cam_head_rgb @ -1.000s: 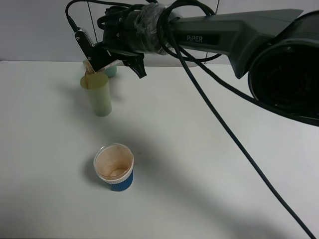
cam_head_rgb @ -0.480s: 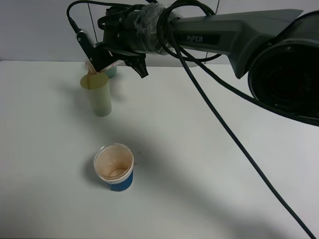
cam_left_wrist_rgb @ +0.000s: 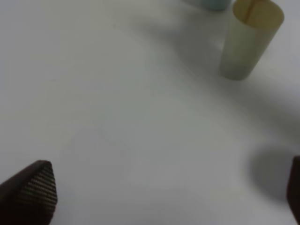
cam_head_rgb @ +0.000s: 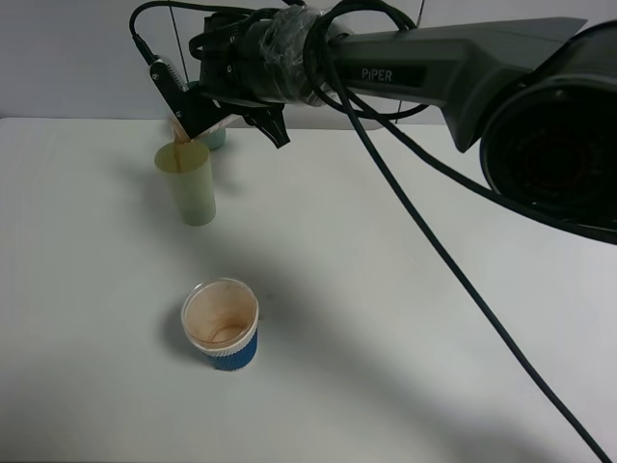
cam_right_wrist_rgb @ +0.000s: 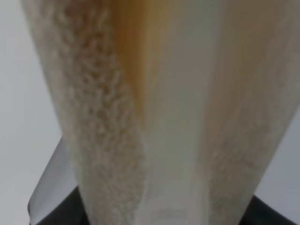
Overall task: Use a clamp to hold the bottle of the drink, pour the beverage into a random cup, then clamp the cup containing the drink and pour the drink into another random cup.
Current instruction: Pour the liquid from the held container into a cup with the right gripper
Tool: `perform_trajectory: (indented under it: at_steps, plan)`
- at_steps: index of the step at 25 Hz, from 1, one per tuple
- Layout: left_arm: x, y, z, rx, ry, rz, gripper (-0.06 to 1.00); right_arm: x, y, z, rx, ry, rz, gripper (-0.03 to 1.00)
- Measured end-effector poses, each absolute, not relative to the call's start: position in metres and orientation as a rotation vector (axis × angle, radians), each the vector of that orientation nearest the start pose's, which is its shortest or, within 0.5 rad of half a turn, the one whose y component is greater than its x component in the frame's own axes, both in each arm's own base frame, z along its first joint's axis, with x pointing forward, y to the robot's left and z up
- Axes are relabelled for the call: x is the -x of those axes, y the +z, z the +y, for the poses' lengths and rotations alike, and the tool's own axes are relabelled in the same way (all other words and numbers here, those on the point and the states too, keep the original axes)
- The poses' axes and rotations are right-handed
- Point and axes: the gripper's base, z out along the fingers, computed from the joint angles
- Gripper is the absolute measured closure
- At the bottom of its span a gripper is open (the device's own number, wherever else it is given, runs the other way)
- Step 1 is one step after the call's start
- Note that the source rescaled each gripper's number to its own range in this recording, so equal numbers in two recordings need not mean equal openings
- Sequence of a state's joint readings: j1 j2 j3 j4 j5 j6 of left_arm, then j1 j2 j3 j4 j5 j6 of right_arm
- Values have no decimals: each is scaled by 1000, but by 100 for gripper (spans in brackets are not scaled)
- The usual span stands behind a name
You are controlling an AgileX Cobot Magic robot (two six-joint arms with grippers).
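Nearest, a short, stained blue-sleeved cup stood on the white worktop, well apart from the pour. The left claw hung released, holding nothing. Farther back, the right claw was clenched on a paper cup, tipped above the yellow cup. It was pouring brown beverage in a thin thread just inside the rim. With the stream that close to the edge, a small drift or steeper tilt could spill it, or knock the light cup into the teal cup just behind.
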State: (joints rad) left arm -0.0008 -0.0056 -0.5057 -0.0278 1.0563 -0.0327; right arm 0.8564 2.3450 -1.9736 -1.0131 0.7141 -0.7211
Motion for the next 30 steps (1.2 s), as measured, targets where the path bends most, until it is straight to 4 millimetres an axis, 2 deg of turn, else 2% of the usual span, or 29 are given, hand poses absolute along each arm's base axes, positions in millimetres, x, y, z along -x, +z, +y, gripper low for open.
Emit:
perform_trajectory:
  at_steps: [30]
  plan:
    - [6, 279, -2, 31, -54, 2029, -3, -381, 204, 372, 2105, -1137, 991, 95]
